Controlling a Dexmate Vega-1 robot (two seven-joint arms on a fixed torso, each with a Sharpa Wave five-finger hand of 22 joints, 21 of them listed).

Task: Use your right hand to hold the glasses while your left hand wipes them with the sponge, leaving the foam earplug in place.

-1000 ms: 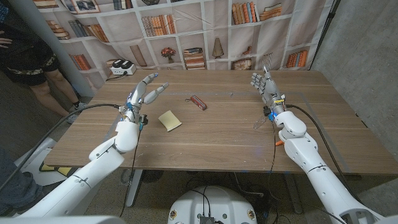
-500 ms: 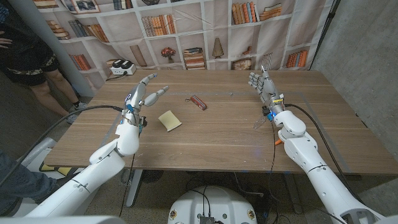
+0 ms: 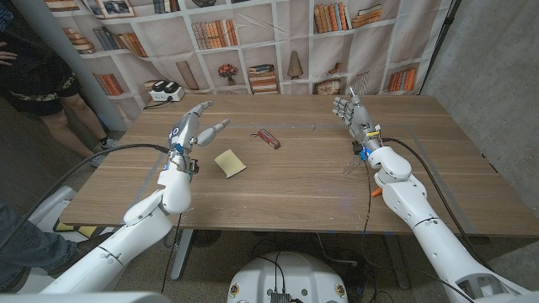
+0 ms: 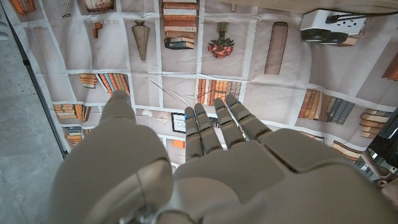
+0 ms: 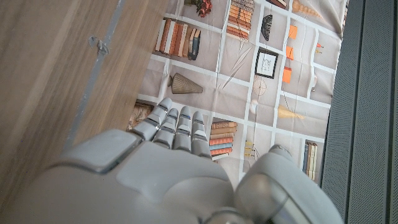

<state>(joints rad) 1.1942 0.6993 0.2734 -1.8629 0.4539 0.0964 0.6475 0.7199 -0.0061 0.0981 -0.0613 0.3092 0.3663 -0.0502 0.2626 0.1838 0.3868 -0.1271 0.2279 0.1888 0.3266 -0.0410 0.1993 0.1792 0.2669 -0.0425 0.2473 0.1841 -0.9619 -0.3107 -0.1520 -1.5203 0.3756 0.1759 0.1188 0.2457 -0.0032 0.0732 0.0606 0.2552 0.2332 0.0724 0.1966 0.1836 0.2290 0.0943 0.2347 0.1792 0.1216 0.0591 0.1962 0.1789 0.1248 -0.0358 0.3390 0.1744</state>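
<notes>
Two white robot arms reach over a wooden table (image 3: pixel 286 181) toward a backdrop printed with bookshelves. The left hand (image 3: pixel 195 123) is raised above the table, fingers apart and stretched forward, holding nothing. The right hand (image 3: pixel 350 110) is also raised, palm upright, fingers apart and pointing forward, holding nothing.

The sponge (image 3: pixel 229 162), a pale yellow square, lies flat on the table beside the left wrist and a little inward of it, toward the table's middle. Further inward and beyond it lies a small dark reddish object (image 3: pixel 268 138), which looks like a pocket knife. The glasses (image 3: pixel 313 128) seem to be a faint, thin clear shape on the table inward of the right hand, near its wrist; the outline is barely visible. The foam earplug cannot be made out for certain.

Judging by these things, the sponge is light and soft and will squash under a firm grip, so the left hand could best pinch it across its two side edges. The glasses are likely light, thin, slippery and easy to bend or scratch; the right hand would do well to take the frame at the bridge or a temple arm, gently, keeping clear of the lenses.
</notes>
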